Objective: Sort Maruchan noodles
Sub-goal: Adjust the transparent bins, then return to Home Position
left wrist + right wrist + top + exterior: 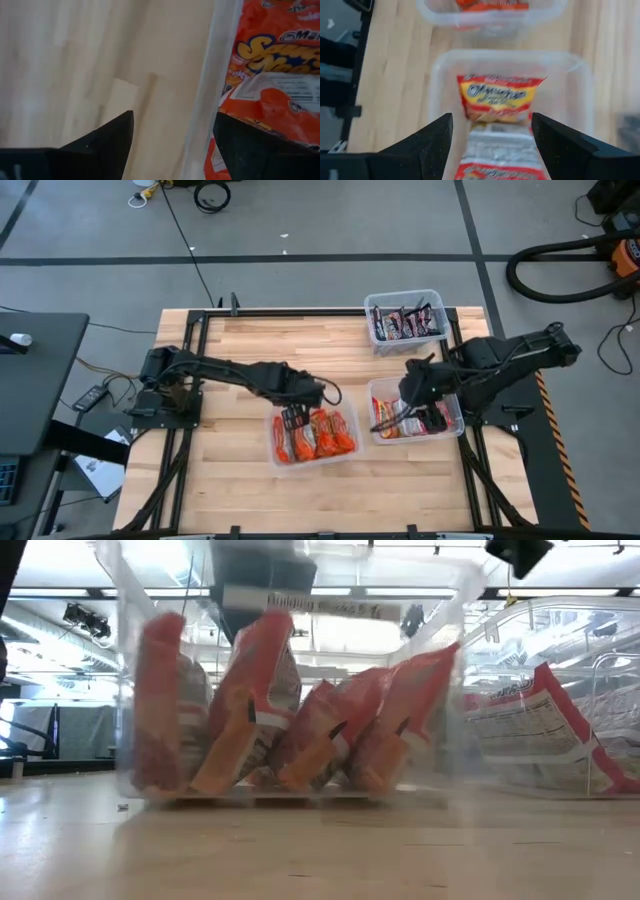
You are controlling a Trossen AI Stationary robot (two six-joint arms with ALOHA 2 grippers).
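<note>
On the table (240, 350): you see three clear bins from above, two in the near row and one at the far right.
Orange bin (347, 452): you can count about four orange-red packets (325, 432) from above; the low view shows them standing on edge and leaning, about five, so the exact number is not sure.
Far bin (405, 299): it holds dark brown packets (405, 323); you cannot count them from above, and no other view shows them.
Right bin (455, 423): only the right wrist view lets you count here, a yellow-red packet (498, 97) and, next to it, a silver-white packet (502, 145), standing on edge.
Left gripper (292, 420): it is over the far edge of the orange bin; in the left wrist view your fingers (105, 137) stand apart with one on each side of the bin wall, holding nothing.
Right gripper (385, 423): it hangs over the right bin; in its wrist view your fingers (432, 137) are spread wide and hold nothing.
</note>
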